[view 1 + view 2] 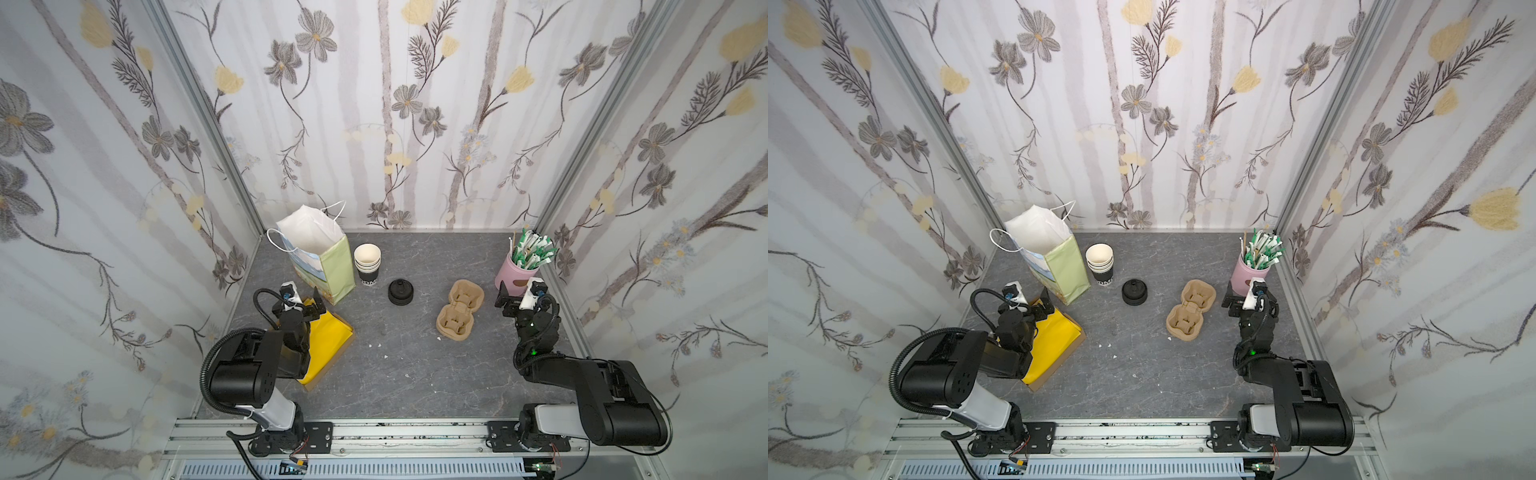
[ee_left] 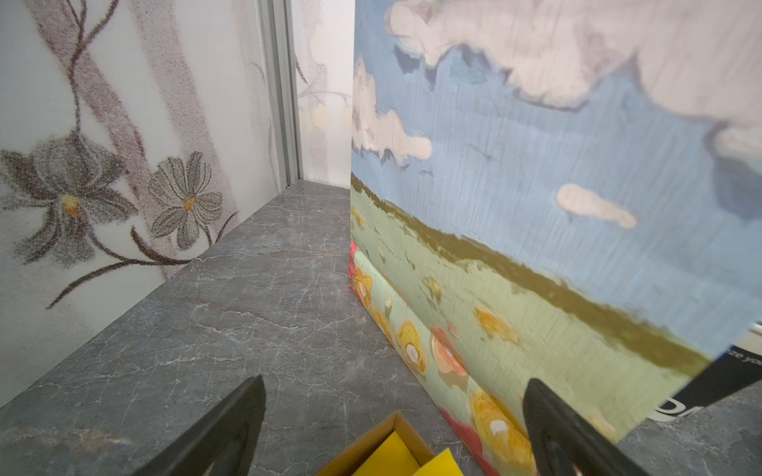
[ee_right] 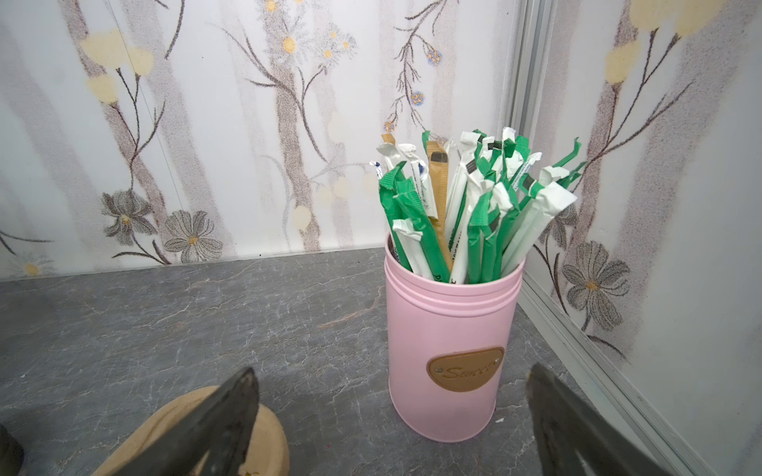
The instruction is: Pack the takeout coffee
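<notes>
Left claw [image 2: 396, 387] wide open, empty, bag [image 2: 536, 206] just ahead; right claw [image 3: 391, 373] likewise, pink can [image 3: 449, 350] ahead.

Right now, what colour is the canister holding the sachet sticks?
The canister is pink, with a tan oval label; the right wrist view shows it best.

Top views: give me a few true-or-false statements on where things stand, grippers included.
1. The left gripper and the right gripper are both open and empty. True.
2. The cup stack stands inside the paper bag. False: it stands beside the bag.
3. The pulp carrier holds a cup. False: both wells are empty.
4. The black lids lie between the cup stack and the pulp carrier. True.
5. The pink canister holds stick packets. True.
</notes>
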Controlling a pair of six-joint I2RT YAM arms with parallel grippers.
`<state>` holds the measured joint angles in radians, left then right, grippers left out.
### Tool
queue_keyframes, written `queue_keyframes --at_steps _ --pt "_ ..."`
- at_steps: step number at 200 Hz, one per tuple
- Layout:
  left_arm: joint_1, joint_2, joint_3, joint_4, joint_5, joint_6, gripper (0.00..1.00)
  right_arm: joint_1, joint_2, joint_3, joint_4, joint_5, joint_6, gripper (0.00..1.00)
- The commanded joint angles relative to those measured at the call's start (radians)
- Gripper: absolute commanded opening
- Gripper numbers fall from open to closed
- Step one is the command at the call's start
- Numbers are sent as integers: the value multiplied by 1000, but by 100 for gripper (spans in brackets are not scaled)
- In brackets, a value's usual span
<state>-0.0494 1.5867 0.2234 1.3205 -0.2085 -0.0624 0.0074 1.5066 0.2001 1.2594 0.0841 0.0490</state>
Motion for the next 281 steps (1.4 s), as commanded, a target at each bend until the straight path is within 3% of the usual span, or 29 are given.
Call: queue_keyframes --at_steps 1,43,103,146,194,227,252,281 --pt "0 1 6 40 -5 -10 100 0 3 7 39 -13 -1 100" --pt "-2 -31 -4 40 25 3 100 0 -6 -8 56 12 5 100" --pt "-24 -373 -149 4 -20 -18 100 6 -242 -26 -126 63 28 100" --pt "-61 -738 -135 -396 -24 -95 91 56 -456 81 -597 121 73 100" --pt "-117 -1050 -27 -857 1 -175 81 83 -688 105 -876 104 156 100" --pt "-159 -1047 157 -1163 -3 -212 76 93 -661 231 -1065 -50 231 94" --pt "-225 -991 279 -1243 -4 -204 76 127 -575 372 -1209 -121 260 83" --pt "-357 -831 465 -1337 -104 -146 75 194 -466 535 -1344 -155 250 76"
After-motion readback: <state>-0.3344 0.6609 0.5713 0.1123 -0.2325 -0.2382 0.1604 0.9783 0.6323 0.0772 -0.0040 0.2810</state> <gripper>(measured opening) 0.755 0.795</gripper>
